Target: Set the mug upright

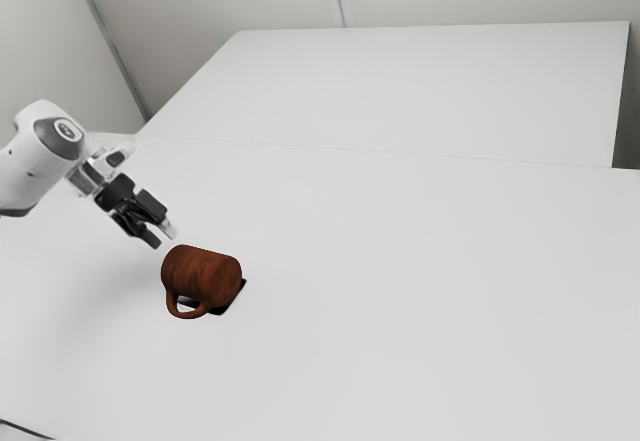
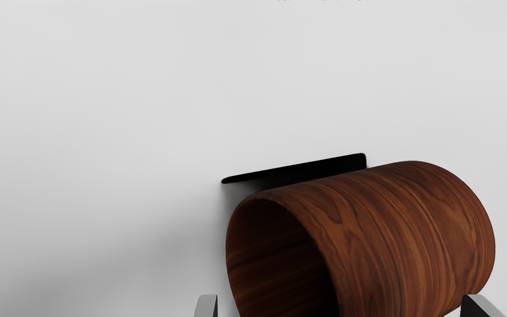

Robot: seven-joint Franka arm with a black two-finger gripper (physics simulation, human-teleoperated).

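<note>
The mug (image 1: pixel 203 273) lies just ahead of the end effector (image 1: pixel 163 239).

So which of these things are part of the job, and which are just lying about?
Part of the job:
mug, lying on its side
gripper, open near it

Just lying about:
flat black thing, seemingly partly under the mug
thin dark cord
</note>
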